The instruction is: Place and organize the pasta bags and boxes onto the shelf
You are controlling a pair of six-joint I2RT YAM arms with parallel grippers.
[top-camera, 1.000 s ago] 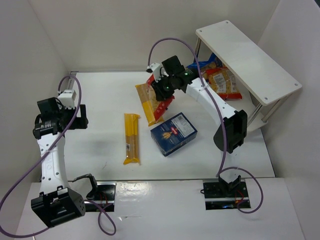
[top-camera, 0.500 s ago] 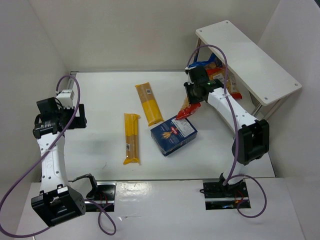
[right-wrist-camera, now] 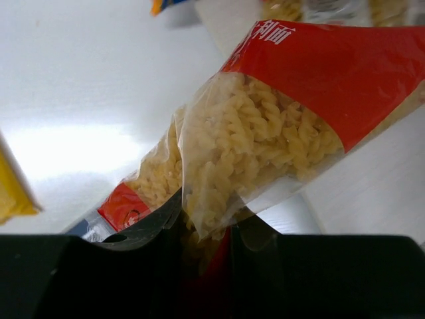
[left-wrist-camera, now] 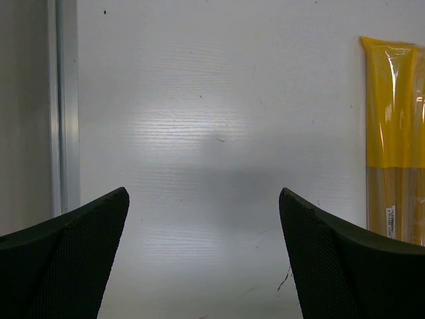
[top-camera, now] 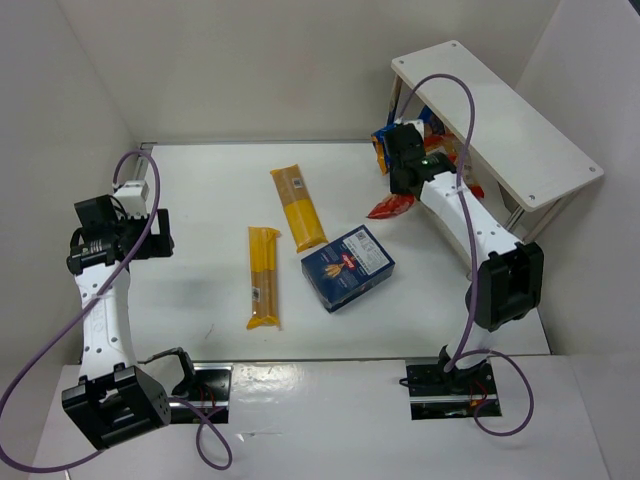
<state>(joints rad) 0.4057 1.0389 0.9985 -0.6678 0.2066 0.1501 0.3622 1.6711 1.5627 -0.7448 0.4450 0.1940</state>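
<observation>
My right gripper (top-camera: 400,178) is shut on a clear bag of short pasta with red edges (top-camera: 390,207), held at the left end of the white shelf (top-camera: 495,120). In the right wrist view the bag (right-wrist-camera: 265,133) hangs out from between my closed jaws (right-wrist-camera: 206,226). More pasta bags (top-camera: 455,165) lie under the shelf board. The dark blue pasta box (top-camera: 347,267) lies mid-table. Two long yellow spaghetti packets (top-camera: 298,208) (top-camera: 263,276) lie left of it. My left gripper (top-camera: 150,232) is open and empty over the left of the table; one packet (left-wrist-camera: 395,133) shows at its right.
White walls enclose the table on the left, back and right. The shelf's thin metal legs (top-camera: 395,100) stand close to my right gripper. A blue and orange bag corner (right-wrist-camera: 166,5) shows at the top of the right wrist view.
My right arm carried the red-edged bag from beside the far spaghetti packet rightward to the shelf's left end. The left arm has not moved.
</observation>
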